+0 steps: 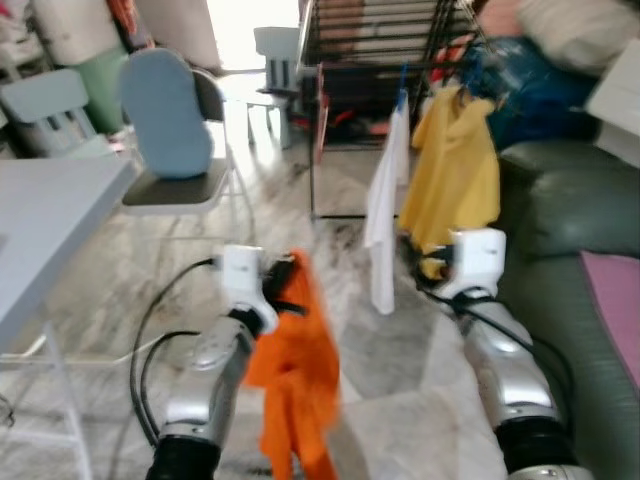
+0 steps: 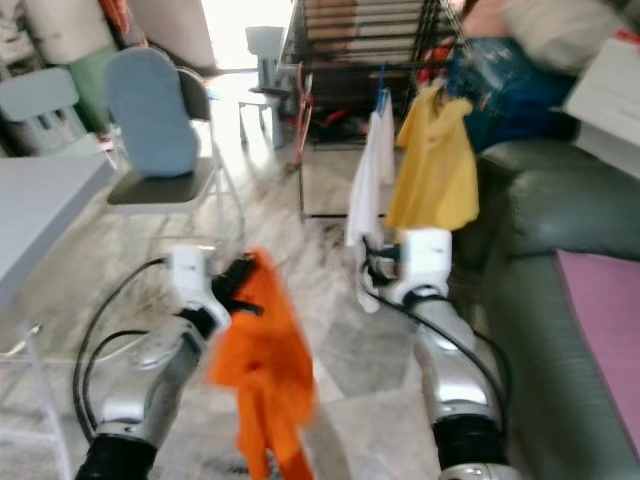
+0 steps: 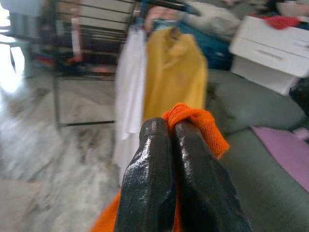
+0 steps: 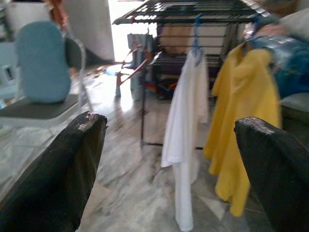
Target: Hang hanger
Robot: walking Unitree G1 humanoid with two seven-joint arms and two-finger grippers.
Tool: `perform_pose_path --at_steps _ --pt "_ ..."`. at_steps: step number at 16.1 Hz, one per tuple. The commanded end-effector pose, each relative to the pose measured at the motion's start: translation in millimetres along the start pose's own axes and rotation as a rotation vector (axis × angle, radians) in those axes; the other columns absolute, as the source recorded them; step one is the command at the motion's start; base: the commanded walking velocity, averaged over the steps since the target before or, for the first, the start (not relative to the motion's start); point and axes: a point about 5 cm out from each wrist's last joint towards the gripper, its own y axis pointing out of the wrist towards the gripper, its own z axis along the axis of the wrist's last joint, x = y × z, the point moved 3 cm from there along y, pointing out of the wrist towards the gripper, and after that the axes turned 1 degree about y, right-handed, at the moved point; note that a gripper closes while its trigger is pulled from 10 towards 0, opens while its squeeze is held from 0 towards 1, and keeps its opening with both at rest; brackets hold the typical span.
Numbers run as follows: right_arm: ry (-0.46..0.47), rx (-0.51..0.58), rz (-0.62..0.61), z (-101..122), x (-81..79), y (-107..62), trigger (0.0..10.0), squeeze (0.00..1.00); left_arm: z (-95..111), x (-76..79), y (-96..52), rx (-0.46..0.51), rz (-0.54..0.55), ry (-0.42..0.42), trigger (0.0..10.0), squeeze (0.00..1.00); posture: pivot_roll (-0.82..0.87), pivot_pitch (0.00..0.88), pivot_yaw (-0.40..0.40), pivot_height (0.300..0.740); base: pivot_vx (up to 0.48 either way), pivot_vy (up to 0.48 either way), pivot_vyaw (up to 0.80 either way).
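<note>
My left gripper (image 1: 287, 277) is shut on an orange garment (image 1: 295, 375) that hangs down from its fingers (image 3: 159, 183) over the floor; the hanger inside it is hidden. My right gripper (image 1: 432, 262) is held out in front, open and empty, its two fingertips (image 4: 72, 159) far apart. Ahead stands a black drying rack (image 1: 385, 40) with a white shirt (image 1: 384, 215) on a blue hanger and a yellow shirt (image 1: 455, 175) hanging from its front rail.
A dark green sofa (image 1: 570, 290) with a purple cloth (image 1: 615, 295) runs along the right. A chair with a blue cushion (image 1: 170, 120) and a grey table (image 1: 45, 215) stand on the left. Marble floor (image 1: 390, 370) lies between me and the rack.
</note>
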Motion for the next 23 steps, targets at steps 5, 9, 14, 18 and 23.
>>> perform_pose_path --at_steps 5,9,14,18,23 --pt "0.007 0.009 0.038 3.7 -11.0 0.5 10.0 0.00 0.6 -36.6 -19.5 0.004 0.077 0.058 10.0 0.00 -0.18 0.000 0.049 0.740 0.000 0.000 -0.38" --pt "0.012 0.004 0.042 2.2 -14.9 -0.4 10.0 0.00 4.3 -39.1 -17.8 0.024 0.093 0.057 10.0 0.00 -0.17 0.000 0.052 0.740 0.197 0.158 -0.80" --pt "0.002 0.009 0.030 4.8 -10.5 1.3 10.0 0.00 2.0 -38.3 -16.9 0.019 0.089 0.062 10.0 0.00 -0.18 0.000 0.056 0.740 0.278 0.391 -0.80" --pt "0.033 0.003 0.033 3.8 -12.8 1.2 10.0 0.00 0.0 -33.4 -14.3 0.023 0.080 0.054 10.0 0.00 -0.18 0.000 0.055 0.740 0.277 0.393 -0.56" --pt "0.002 0.010 0.054 6.0 -15.3 2.4 10.0 0.00 -3.0 -36.7 -13.5 0.011 0.109 0.052 10.0 0.00 -0.18 0.000 0.053 0.740 0.165 0.416 0.00"
